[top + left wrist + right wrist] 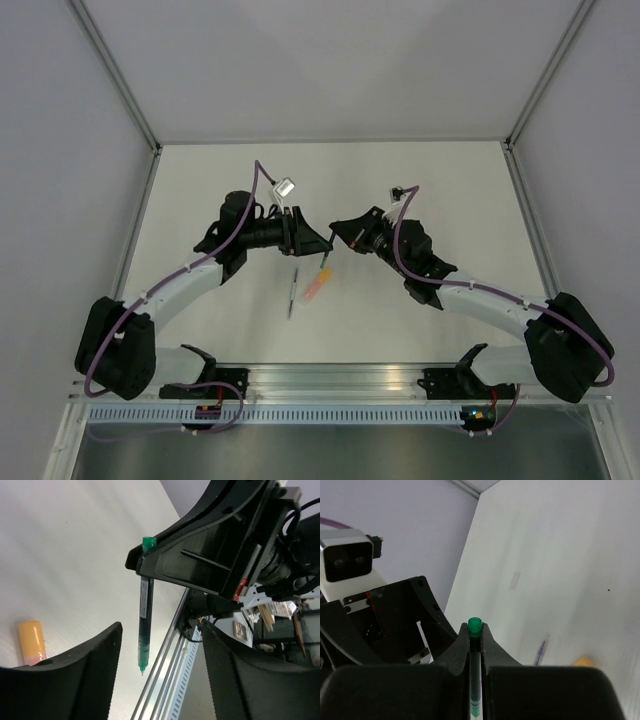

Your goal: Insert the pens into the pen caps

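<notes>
The teal-green pen (145, 625) is pinched near its green top end between the tightly closed fingers of the right gripper (475, 636). It is held clear of the table (420, 190), with its tip hanging free. Facing this pen, the left gripper (161, 630) is spread wide, and nothing is held in it. On the table beneath this pen, the thin grey-white pen (292, 292) and the orange pen (318, 285) are laid side by side, not touching.
</notes>
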Motion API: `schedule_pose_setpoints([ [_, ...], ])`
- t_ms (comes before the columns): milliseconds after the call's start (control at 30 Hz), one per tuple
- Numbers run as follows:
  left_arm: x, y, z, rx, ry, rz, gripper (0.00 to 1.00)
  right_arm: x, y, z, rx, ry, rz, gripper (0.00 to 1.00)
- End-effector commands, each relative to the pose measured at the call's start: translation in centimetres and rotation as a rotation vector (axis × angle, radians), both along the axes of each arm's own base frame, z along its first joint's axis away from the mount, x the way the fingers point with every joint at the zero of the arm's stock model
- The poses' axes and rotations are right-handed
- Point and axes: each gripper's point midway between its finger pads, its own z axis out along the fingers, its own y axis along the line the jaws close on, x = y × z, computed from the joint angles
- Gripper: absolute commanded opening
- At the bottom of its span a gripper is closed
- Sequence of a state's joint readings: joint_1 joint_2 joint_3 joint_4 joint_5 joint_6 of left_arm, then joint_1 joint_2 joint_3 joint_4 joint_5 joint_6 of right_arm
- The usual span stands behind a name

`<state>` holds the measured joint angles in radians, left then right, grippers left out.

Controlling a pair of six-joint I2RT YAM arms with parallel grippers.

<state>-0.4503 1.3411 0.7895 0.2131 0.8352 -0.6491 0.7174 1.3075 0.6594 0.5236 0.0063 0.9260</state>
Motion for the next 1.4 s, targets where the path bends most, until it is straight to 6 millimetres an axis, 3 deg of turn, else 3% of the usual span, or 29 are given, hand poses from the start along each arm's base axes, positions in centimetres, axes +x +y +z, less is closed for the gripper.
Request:
schedule_pose_setpoints([
  [0,0.6,0.5,5.2,-0.053,-0.165,0.07,0.72,1.2,-1.8,4.3,0.171,-0.039,-0.126,0.0],
  [100,0.7,1.6,7.6,-0.063,-0.292,0.134,0.75,0.8,-1.6,6.6,0.307,-0.015,-0.093,0.0],
  [167,-0.4,1.9,8.8,-0.108,-0.379,0.117,0.74,0.4,-1.1,7.8,0.344,-0.003,-0.041,0.0],
  [200,-1.6,2.2,11.9,-0.195,-0.533,0.1,0.74,-0.6,-0.2,8.8,0.367,0.007,0.045,0.0],
  [233,-2.5,2.5,11.4,-0.201,-0.587,0.084,0.75,-1.2,0.1,9.1,0.367,0.018,0.088,0.0],
  [300,-3.5,3.3,12.6,-0.206,-0.708,0.098,0.75,-1.8,0.3,10.7,0.373,0.018,0.169,0.0],
  [367,-4.7,4.4,14.0,-0.177,-0.86,0.108,0.76,-3.5,1.1,10.8,0.363,0.062,0.319,0.0],
  [400,-4.9,4.7,14.3,-0.161,-0.896,0.109,0.76,-4.1,1.4,11.5,0.369,0.064,0.376,0.0],
  [467,-5.4,5.1,14.5,-0.107,-0.978,0.09,0.76,-6.2,2.3,11.2,0.353,0.111,0.526,0.0],
  [567,-6.5,4.7,13.1,-0.025,-1.088,-0.001,0.7,-8.1,2.6,10.6,0.355,0.155,0.639,0.0],
  [600,-6.5,4.5,12.5,0.017,-1.129,-0.008,0.69,-8.6,2.5,10.3,0.35,0.164,0.662,0.0],
  [633,-5.0,4.9,11.6,0.121,-1.202,0.051,0.68,-9.2,2.4,10.3,0.345,0.163,0.687,0.0],
  [667,-6.1,3.8,11.0,0.128,-1.232,0.014,0.68,-9.9,2.3,10.3,0.337,0.164,0.719,0.0],
  [733,-5.5,3.5,9.9,0.21,-1.301,0.038,0.68,-10.8,1.7,10.0,0.327,0.16,0.728,0.0],
  [833,-6.7,1.7,8.5,0.308,-1.426,0.012,0.69,-11.8,0.9,8.0,0.283,0.22,0.713,0.0],
  [900,-6.3,2.0,7.6,0.403,-1.501,0.046,0.68,-12.7,0.5,6.9,0.277,0.255,0.73,0.0],
  [1067,-9.4,1.2,8.5,0.333,-1.601,0.022,0.69,-14.7,-0.3,4.9,0.267,0.319,0.789,0.0],
  [1200,-9.2,1.6,6.0,0.544,-1.63,0.036,0.67,-15.4,-0.9,2.7,0.199,0.358,0.777,0.0],
  [1233,-10.6,0.6,5.2,0.542,-1.647,-0.008,0.67,-15.5,-1.0,1.6,0.166,0.387,0.769,0.0],
  [1300,-11.2,0.7,4.0,0.621,-1.673,-0.007,0.66,-15.7,-1.2,0.9,0.146,0.41,0.771,0.0],
  [1333,-13.2,-0.5,3.3,0.606,-1.704,-0.058,0.65,-15.8,-1.3,0.4,0.137,0.435,0.769,0.0],
  [1367,-13.7,-0.7,3.0,0.627,-1.727,-0.06,0.64,-15.8,-1.3,0.4,0.132,0.439,0.769,0.0],
])
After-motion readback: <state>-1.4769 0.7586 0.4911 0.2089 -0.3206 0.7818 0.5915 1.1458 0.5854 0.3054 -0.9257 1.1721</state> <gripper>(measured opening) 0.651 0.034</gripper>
